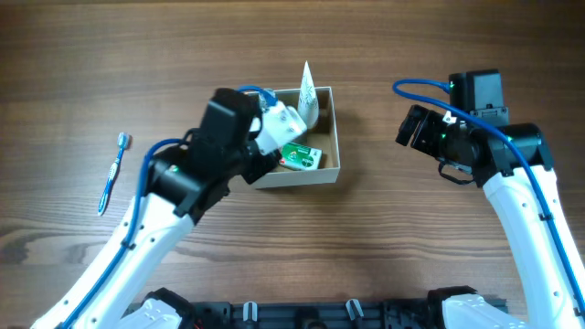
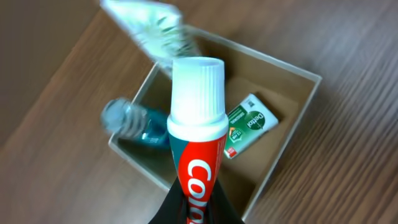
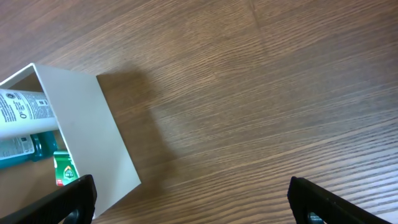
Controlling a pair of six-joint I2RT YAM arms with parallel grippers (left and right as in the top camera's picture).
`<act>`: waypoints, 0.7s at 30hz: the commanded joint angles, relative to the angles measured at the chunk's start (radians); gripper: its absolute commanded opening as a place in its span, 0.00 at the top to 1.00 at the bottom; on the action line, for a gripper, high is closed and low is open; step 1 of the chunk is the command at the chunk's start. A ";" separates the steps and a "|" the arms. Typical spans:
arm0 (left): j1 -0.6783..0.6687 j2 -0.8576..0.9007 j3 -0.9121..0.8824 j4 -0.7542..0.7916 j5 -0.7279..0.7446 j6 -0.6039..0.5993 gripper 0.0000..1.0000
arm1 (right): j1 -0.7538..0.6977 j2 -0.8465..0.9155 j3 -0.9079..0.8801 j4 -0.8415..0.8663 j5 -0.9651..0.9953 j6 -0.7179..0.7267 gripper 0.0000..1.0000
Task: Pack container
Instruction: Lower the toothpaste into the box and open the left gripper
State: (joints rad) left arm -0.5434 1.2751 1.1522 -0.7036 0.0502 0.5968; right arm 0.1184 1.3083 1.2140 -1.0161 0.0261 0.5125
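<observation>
The left arm reaches in from the near left, its gripper point(image 1: 267, 137) above the container point(image 1: 336, 137), jaws pinching the tail of a toothpaste tube point(image 2: 198, 134). The tube's long axis tilts cap-first into the box. The box sits mid-table, open side up. The right gripper point(image 1: 413, 128) hangs well apart to the right, wrist bent toward the box, jaws spread wide.

A blue toothbrush point(image 1: 113, 172) lies on the left of the wooden table point(image 1: 384, 247).

White arm shells point(image 1: 535, 228), black joint housings point(image 1: 224, 128), looping blue cables point(image 1: 416, 82), small green lights point(image 1: 445, 137).
</observation>
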 commanded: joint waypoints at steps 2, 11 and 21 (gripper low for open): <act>-0.053 0.139 0.006 0.051 0.002 0.133 0.96 | -0.003 0.012 -0.006 0.005 -0.009 0.012 0.00; -0.054 0.277 0.006 0.087 0.002 0.121 0.62 | -0.003 0.012 -0.005 0.001 -0.009 0.011 0.00; 0.000 0.127 0.008 0.038 -0.204 -0.382 0.00 | -0.003 0.012 -0.005 -0.006 -0.008 0.010 0.00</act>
State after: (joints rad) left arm -0.5922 1.5105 1.1519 -0.6266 -0.0067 0.5369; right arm 0.1184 1.3083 1.2140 -1.0183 0.0261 0.5125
